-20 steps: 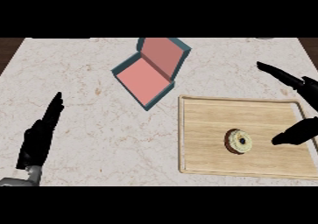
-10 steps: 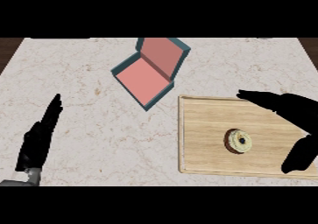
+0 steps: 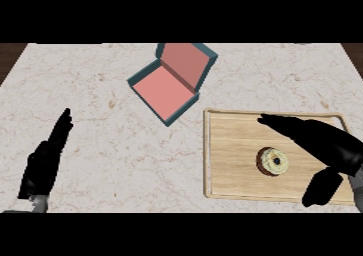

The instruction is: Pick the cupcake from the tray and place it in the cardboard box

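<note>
The right hand point(image 3: 328, 145) hangs over the right half of the wooden tray point(image 3: 228, 150), spread wide and grasping nothing: its fingers point(image 3: 287, 125) stretch toward the tray's far left, its thumb point(image 3: 320, 187) points down toward the tray's near edge. That spread looks chosen to bracket the cupcake point(image 3: 273, 161), which sits between fingers and thumb, apart from both, a little left of the tray's middle. The hand seems set to close round it from the right side, so I judge the step in hand to be the approach before the grasp; the cupcake has not left the tray.

The tray lies at the counter's point(image 3: 103, 100) near right corner, long side along the near edge. Just beyond the tray's far left corner stands the cardboard box point(image 3: 165, 92), turned diagonal to the counter's edges, its lid point(image 3: 188, 60) thrown back toward the far edge so the pink inside lies exposed from above. That placing keeps the carry short: up and over the tray's far rim.

The left hand point(image 3: 44, 165) rests near the counter's near left corner, fingers straight and pointing away, holding nothing.
</note>
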Controlling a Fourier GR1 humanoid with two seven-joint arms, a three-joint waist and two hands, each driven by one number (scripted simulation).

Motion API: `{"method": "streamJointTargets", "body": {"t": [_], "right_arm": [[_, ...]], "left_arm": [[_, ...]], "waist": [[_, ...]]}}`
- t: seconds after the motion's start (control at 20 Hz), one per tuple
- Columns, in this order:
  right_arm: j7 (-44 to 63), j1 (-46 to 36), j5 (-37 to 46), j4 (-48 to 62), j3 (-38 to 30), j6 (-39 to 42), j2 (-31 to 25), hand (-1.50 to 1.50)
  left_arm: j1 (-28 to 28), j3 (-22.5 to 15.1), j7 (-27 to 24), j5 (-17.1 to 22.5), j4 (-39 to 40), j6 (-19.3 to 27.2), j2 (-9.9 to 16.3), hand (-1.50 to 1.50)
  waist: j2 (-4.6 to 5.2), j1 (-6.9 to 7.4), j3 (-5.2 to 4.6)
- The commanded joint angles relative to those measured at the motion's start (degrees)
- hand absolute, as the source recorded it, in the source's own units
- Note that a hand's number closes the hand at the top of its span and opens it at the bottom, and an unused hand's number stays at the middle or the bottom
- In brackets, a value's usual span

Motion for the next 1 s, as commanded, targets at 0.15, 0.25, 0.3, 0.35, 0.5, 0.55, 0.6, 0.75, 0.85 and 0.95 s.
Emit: {"method": "streamJointTargets", "body": {"t": [0.15, 0.25, 0.3, 0.35, 0.5, 0.55, 0.6, 0.75, 0.85, 0.95], "right_arm": [[-5.3, 4.0, 8.5, 2.6, -3.2, 1.7, 1.6, -1.50], [-4.5, 7.0, 10.3, -0.4, -2.6, 1.6, 3.0, -1.50], [-3.4, 3.9, 12.0, 3.5, -0.2, 0.0, 7.5, -1.50], [-2.9, 4.1, 12.1, 2.3, -2.0, 1.8, 8.5, -1.50], [-5.1, 6.2, 14.0, 1.4, -3.5, 3.9, 8.2, -1.50], [-8.2, 4.2, 16.7, 5.7, -3.4, 2.5, 9.1, -1.50], [-7.0, 6.5, 16.0, 2.0, -4.4, 3.4, 9.3, -1.50], [-3.6, 4.7, 15.5, 0.0, -5.4, 7.2, 10.9, -1.50], [-12.3, 4.8, 18.7, 7.5, -7.2, 3.3, 9.6, -1.50], [-10.0, 6.1, 21.3, 5.8, -5.3, 2.8, 12.7, -1.50]], "left_arm": [[-2.1, 4.3, -0.6, -0.9, 2.4, -4.0, -0.5, 0.00], [2.4, 3.9, -3.7, -1.7, 0.5, -4.1, -1.6, 0.00], [-1.6, 1.4, -3.0, -5.0, 4.6, -0.9, -5.4, 0.00], [-0.8, 5.1, -1.8, -2.3, 2.0, -5.1, -2.4, 0.00], [-0.1, 4.1, 1.7, -4.8, -1.3, -4.6, -4.0, 0.00], [0.0, 4.4, -0.7, -5.1, 1.0, -4.1, -5.6, 0.00], [-1.6, 6.1, -1.5, -3.9, 2.9, -6.8, -4.4, 0.00], [2.8, 6.1, 1.4, -4.6, -4.0, -6.6, -4.2, 0.00], [1.4, 5.2, 0.2, -6.4, -0.4, -5.7, -6.8, 0.00], [-3.6, 7.1, 0.8, -7.2, 3.1, -5.9, -7.0, 0.00]], "waist": [[0.06, -0.07, 0.02], [0.01, -0.04, 0.01], [0.09, -0.02, 0.01], [0.05, 0.03, 0.01], [0.02, -0.05, 0.02], [0.06, 0.04, 0.02], [0.04, -0.11, 0.01], [-0.01, 0.09, 0.01], [0.07, 0.07, 0.02], [0.07, -0.11, 0.01]]}}
